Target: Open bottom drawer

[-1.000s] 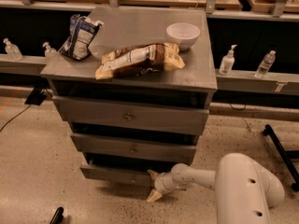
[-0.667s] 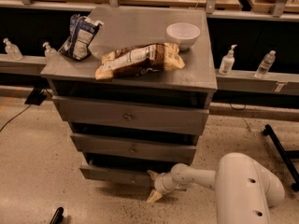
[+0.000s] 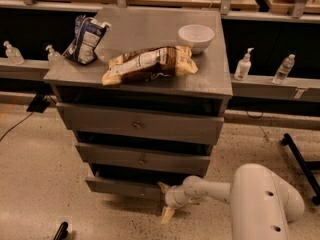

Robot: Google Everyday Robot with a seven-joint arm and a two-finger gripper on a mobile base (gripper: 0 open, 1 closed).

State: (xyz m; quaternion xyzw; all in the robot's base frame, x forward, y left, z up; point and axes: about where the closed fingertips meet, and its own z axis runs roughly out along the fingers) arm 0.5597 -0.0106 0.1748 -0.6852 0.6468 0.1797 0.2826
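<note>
The gripper has opened wider since the earlier frames; drawers and the clutter on top sit where they were. Gripper [image 3: 165, 201] is low down, at the right end of the bottom drawer [image 3: 122, 186], just above the speckled floor [image 3: 40, 184]. Its two tan fingertips [image 3: 162, 186] are spread apart, the upper one against the drawer front's right end and the lower one pointing down at the floor, with nothing between them. The white arm [image 3: 260, 199] comes in from the lower right.

Bottom drawer is the lowest of three grey fronts on the chest [image 3: 150, 26], under the middle drawer [image 3: 142, 159] and the top drawer [image 3: 137, 126]. A dark gap shows above its front; can't tell how far out it is.

On the chest top:
- blue-and-white bag [image 3: 85, 39], back left, print unreadable
- brown-and-tan bag [image 3: 150, 64] lying flat near the front; it has a white label, but the text is unreadable
- white bowl [image 3: 196, 36], back right, just behind the bag's right end

Clear bottles [image 3: 243, 64] stand on the ledge behind, their labels unreadable.
</note>
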